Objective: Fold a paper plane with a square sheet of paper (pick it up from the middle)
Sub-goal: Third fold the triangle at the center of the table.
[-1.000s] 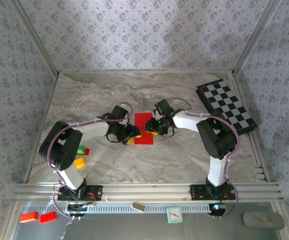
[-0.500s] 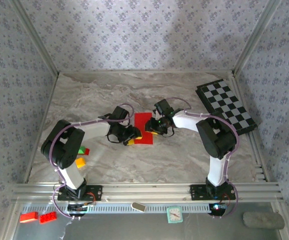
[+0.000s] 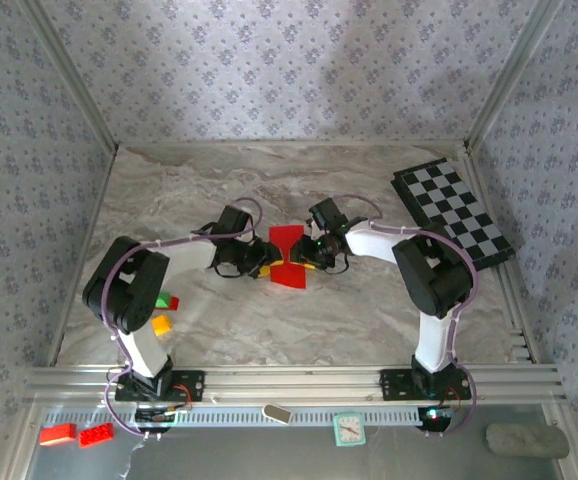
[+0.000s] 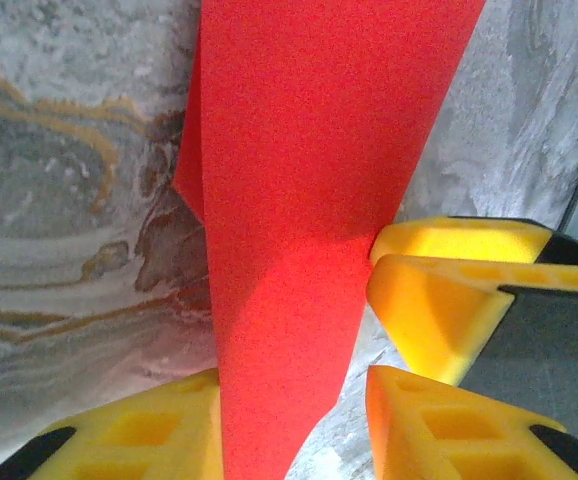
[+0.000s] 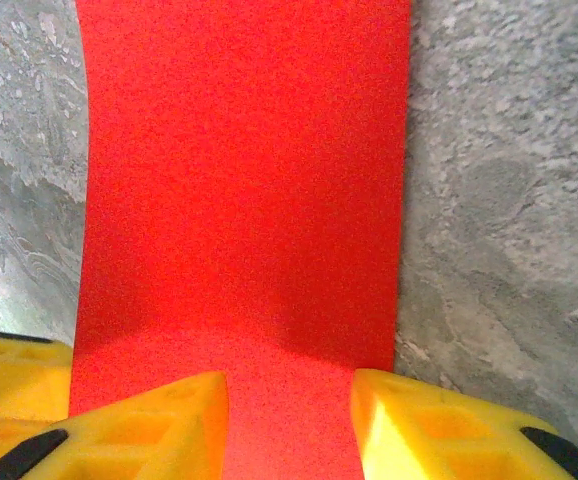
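Note:
The square sheet of paper (image 3: pixel 287 240) is bright red and lies mid-table, looking pinched into an hourglass at its middle. My left gripper (image 3: pixel 268 263) reaches it from the left, my right gripper (image 3: pixel 305 255) from the right. In the left wrist view the paper (image 4: pixel 299 180) rises and narrows between the open left gripper (image 4: pixel 291 385); one finger touches it, and a gap shows beside the other. The right gripper's yellow fingers (image 4: pixel 449 300) stand close by. In the right wrist view the paper (image 5: pixel 249 180) curves up toward the near end, with the open right gripper (image 5: pixel 289 385) astride its near part.
A black-and-white checkered board (image 3: pixel 454 212) lies at the back right. A green and red brick (image 3: pixel 169 300) and a yellow brick (image 3: pixel 159 324) sit beside the left arm. Red bricks (image 3: pixel 74 434), a small clock (image 3: pixel 348 429) and a grey object (image 3: pixel 526 440) rest on the front ledge.
The left gripper has shifted in over the paper and narrowed its jaws. The paper has gone from a plain rectangle to a shape drawn in at the middle. The right gripper has hardly moved.

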